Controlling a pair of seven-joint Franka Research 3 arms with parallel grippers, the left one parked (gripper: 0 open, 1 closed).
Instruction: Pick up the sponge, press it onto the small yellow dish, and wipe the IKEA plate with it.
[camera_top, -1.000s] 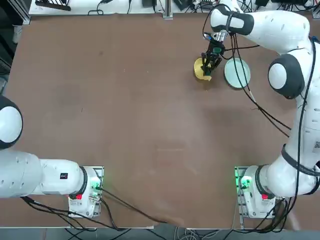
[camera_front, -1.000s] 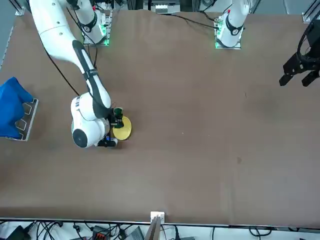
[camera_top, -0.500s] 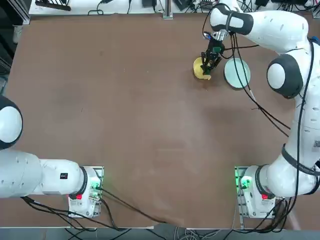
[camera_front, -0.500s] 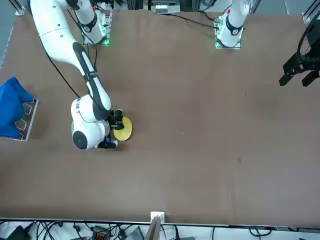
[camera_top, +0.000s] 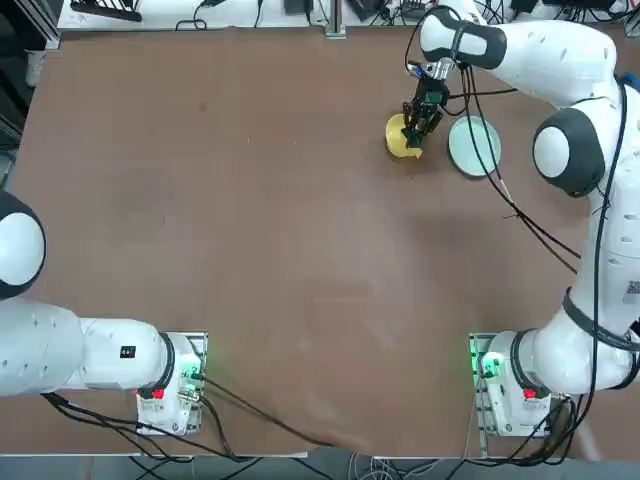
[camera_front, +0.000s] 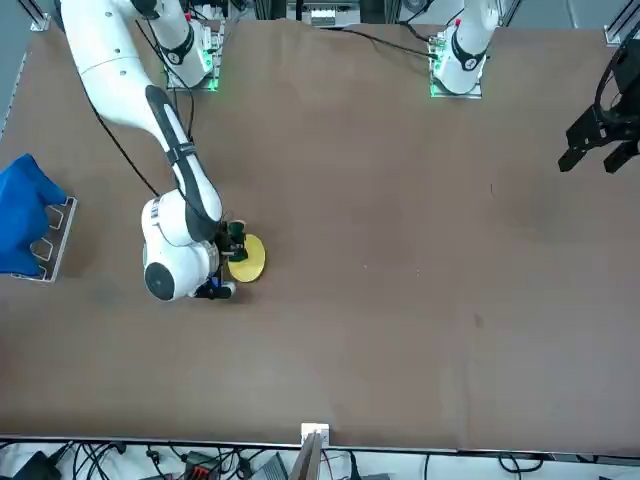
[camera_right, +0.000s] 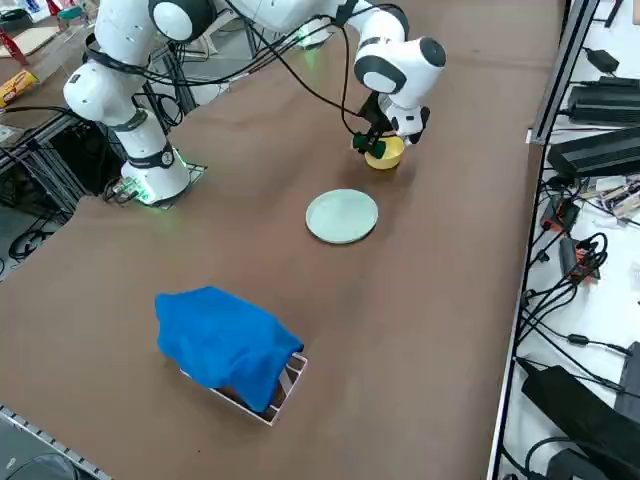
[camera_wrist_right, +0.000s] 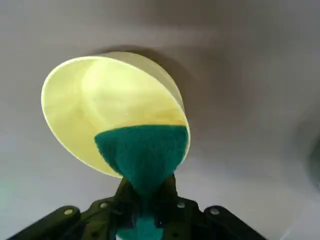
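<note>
The right hand (camera_wrist_right: 145, 200) is clamped on the small rectangular green-topped sponge (camera_wrist_right: 142, 155), holding it down in the small round yellow dish (camera_top: 400, 136) at the table's far right, apparently to press it. The round pale mint-green IKEA plate (camera_top: 474, 145) lies just right, untouched.

a blue cloth (camera_right: 222, 342) drapes over a small rack (camera_right: 280, 392) on the brown table (camera_top: 250, 230).

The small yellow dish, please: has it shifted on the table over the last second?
Yes, slightly. In the top view the small yellow dish has edged up-left, away from the IKEA plate, which stayed put.
</note>
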